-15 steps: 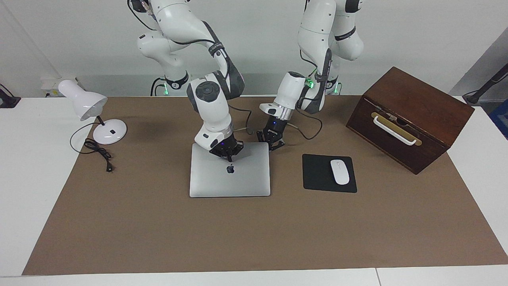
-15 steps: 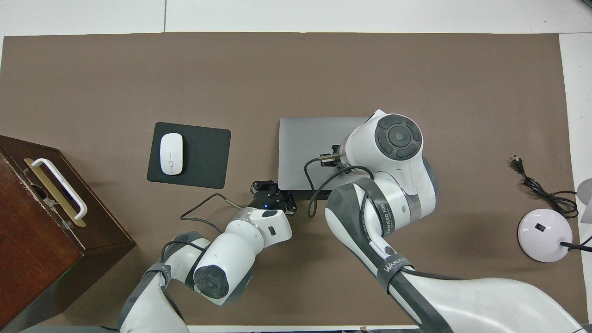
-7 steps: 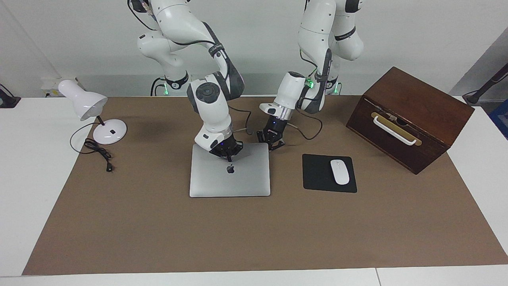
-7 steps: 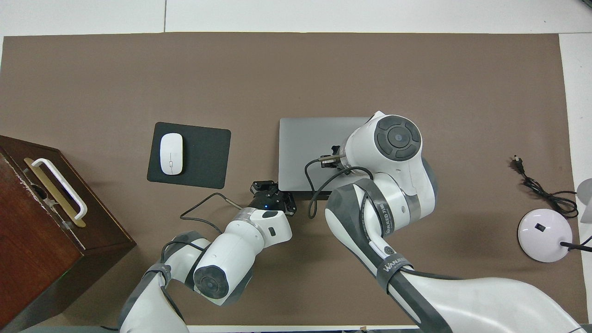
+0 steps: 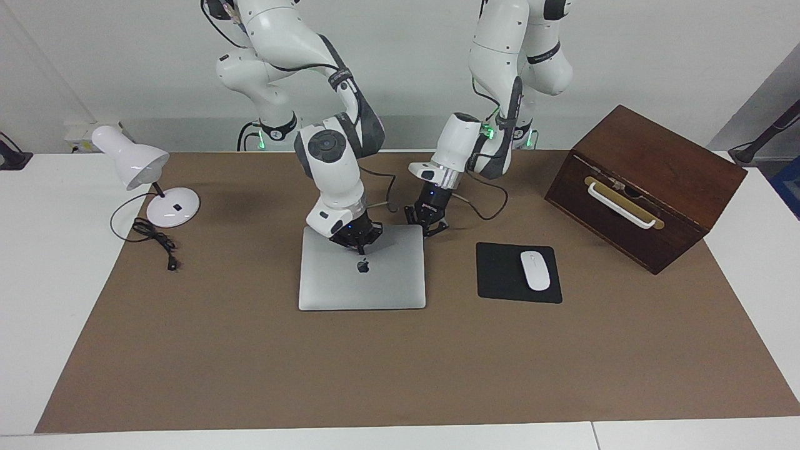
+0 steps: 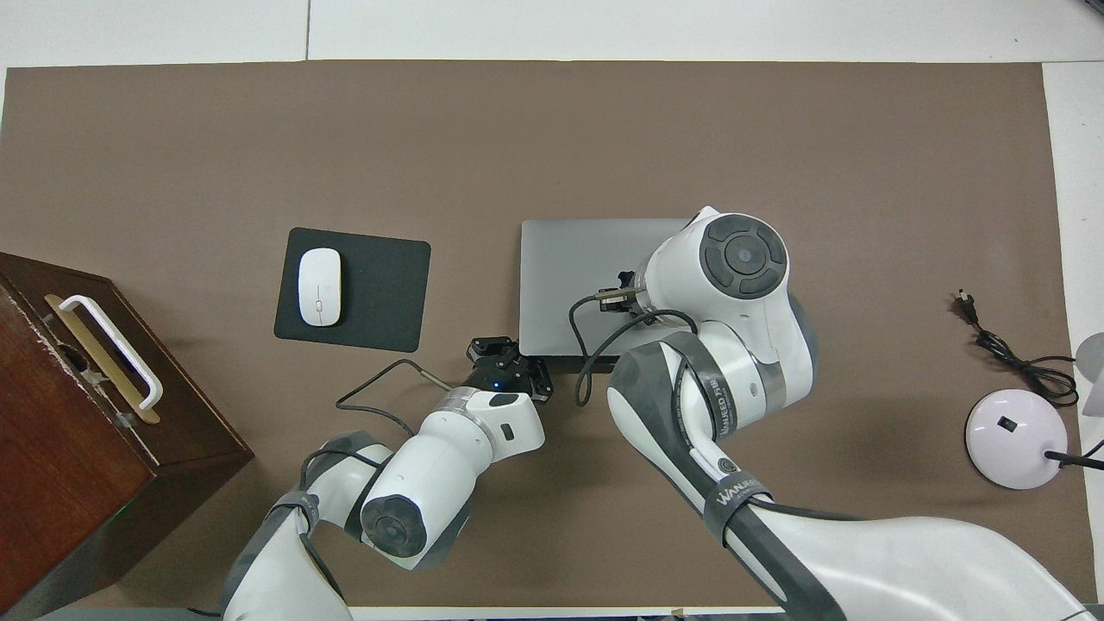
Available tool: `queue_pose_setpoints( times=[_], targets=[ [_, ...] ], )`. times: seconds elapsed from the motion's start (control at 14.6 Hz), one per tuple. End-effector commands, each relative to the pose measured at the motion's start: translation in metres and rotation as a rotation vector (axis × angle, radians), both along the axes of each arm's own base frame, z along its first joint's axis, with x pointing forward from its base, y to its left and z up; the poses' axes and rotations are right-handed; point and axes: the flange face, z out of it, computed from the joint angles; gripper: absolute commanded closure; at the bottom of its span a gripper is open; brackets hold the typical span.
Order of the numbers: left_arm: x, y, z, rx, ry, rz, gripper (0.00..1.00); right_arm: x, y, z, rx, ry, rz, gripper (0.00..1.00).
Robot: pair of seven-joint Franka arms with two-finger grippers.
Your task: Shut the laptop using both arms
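The silver-grey laptop (image 5: 362,281) lies shut and flat on the brown mat, with its dark apple logo facing up; it also shows in the overhead view (image 6: 578,267). My right gripper (image 5: 357,240) is down at the lid, over the part nearest the robots, just by the logo. In the overhead view the right arm's wrist (image 6: 742,254) covers that gripper and part of the lid. My left gripper (image 5: 427,224) is low beside the laptop's corner that is nearest the robots, toward the left arm's end of the table; it also shows in the overhead view (image 6: 511,366).
A black mouse pad (image 5: 500,275) with a white mouse (image 5: 535,270) lies beside the laptop, toward the left arm's end. A brown wooden box (image 5: 644,187) with a white handle stands past it. A white desk lamp (image 5: 147,178) and its cable (image 5: 156,240) are at the right arm's end.
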Motion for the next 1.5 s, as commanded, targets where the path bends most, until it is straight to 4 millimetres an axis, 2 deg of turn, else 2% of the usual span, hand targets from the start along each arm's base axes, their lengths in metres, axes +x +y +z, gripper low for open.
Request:
queue_pose_setpoints(
  times=[0.0,0.27,0.34,0.48,0.62,0.68,0.89,0.96,1.16,1.44],
  targets=[
    [-0.011,0.016,-0.024,0.057,0.035,0.0,1.0,0.008,-0.01,0.012,0.022,0.015,0.008,1.0],
    [-0.009,0.017,-0.023,0.056,0.035,0.005,1.0,0.02,-0.031,0.036,0.018,0.03,0.025,1.0],
    [-0.009,0.017,-0.023,0.055,0.035,0.008,1.0,0.027,-0.039,0.052,0.016,0.039,0.025,1.0],
    [-0.007,0.019,-0.023,0.052,0.036,0.016,1.0,0.046,-0.066,0.095,0.009,0.065,0.026,1.0],
    [-0.005,0.02,-0.019,0.038,0.037,0.035,1.0,0.059,-0.104,0.135,0.005,0.091,0.031,1.0],
    [-0.004,0.02,-0.015,0.029,0.035,0.041,1.0,0.061,-0.122,0.144,0.001,0.105,0.035,1.0],
    [-0.003,0.02,-0.009,-0.004,0.044,0.075,1.0,0.053,-0.182,0.188,-0.049,0.107,0.051,1.0],
    [-0.004,0.018,-0.005,-0.012,0.041,0.074,1.0,0.047,-0.195,0.202,-0.081,0.095,0.065,1.0],
    [-0.003,0.018,0.003,-0.026,0.033,0.075,1.0,0.029,-0.219,0.252,-0.169,0.024,0.088,1.0],
    [-0.003,0.017,0.014,-0.065,0.043,0.107,1.0,-0.012,-0.264,0.305,-0.153,0.017,0.008,1.0]
  ],
)
